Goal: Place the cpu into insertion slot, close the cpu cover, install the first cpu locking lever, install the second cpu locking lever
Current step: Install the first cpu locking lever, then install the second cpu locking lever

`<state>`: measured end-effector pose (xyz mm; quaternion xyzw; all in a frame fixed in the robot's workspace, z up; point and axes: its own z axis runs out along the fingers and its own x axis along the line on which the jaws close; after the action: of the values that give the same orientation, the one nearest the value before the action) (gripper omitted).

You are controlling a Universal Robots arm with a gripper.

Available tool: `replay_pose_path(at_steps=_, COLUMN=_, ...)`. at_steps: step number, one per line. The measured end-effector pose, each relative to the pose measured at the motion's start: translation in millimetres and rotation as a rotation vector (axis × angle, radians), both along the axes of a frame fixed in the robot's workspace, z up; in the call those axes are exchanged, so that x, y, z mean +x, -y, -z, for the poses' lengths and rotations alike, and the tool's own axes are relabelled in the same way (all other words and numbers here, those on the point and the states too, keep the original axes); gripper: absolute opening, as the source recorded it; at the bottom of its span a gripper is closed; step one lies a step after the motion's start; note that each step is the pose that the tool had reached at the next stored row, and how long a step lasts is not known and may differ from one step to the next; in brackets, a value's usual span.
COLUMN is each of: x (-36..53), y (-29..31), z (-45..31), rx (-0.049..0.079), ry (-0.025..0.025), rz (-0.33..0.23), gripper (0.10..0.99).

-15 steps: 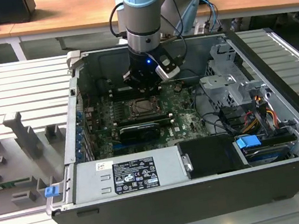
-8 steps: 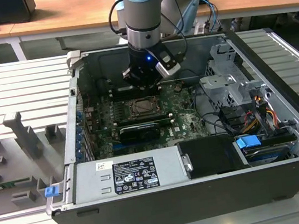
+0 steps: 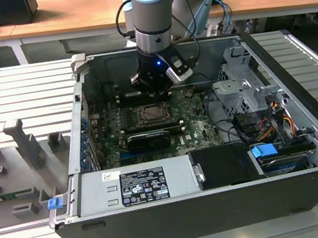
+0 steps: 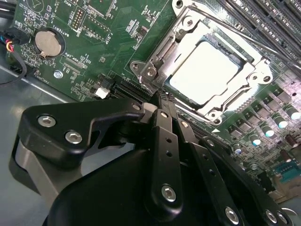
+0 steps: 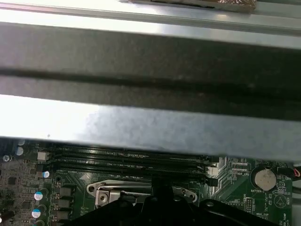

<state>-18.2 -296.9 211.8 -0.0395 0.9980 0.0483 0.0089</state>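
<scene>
One pale beige-grey, thin square cpu (image 4: 203,71) lies flat inside the square insertion slot with its silvery metal rim (image 4: 256,75), set in the green circuit board (image 4: 94,52) of the open dark computer case (image 3: 305,133). The silvery-grey metal cpu cover (image 4: 164,47) appears to lie down around the chip, so that the chip shows through its square central opening. I judge the chip to be light, stiff and fragile, with a smooth top; if it must be taken, only its thin outer edges are safe. The cover is stiff sheet metal and is better pushed on its frame than on the chip.

The black claw (image 4: 162,96) has its two fingers pressed together, with nothing between them. Its tip stands just beside the corner of the slot's rim, near a thin metal lever there; I cannot tell if it touches. In the exterior view the claw (image 3: 154,93) hangs just above the slot (image 3: 149,114).
</scene>
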Motion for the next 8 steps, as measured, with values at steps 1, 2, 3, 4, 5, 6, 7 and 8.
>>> replay_pose_path(at_steps=1, x=0.0, y=0.2, z=0.0, rx=0.000, ry=0.0000, rz=0.000, gripper=0.106)
replay_pose_path(at_steps=2, x=0.0, y=0.5, z=0.0, rx=0.000, ry=0.0000, rz=0.000, gripper=0.106)
replay_pose_path(at_steps=3, x=0.0, y=0.7, z=0.0, rx=0.000, ry=0.0000, rz=0.000, gripper=0.106)
replay_pose_path(at_steps=4, x=0.0, y=1.1, z=0.0, rx=0.000, ry=0.0000, rz=0.000, gripper=0.106)
replay_pose_path(at_steps=5, x=0.0, y=1.4, z=0.0, rx=0.000, ry=0.0000, rz=0.000, gripper=0.106)
replay_pose_path(at_steps=6, x=0.0, y=1.7, z=0.0, rx=0.000, ry=0.0000, rz=0.000, gripper=0.106)
replay_pose_path(at_steps=7, x=0.0, y=3.1, z=0.0, rx=0.000, ry=0.0000, rz=0.000, gripper=0.106)
replay_pose_path(at_steps=8, x=0.0, y=3.6, z=0.0, rx=0.000, ry=0.0000, rz=0.000, gripper=0.106)
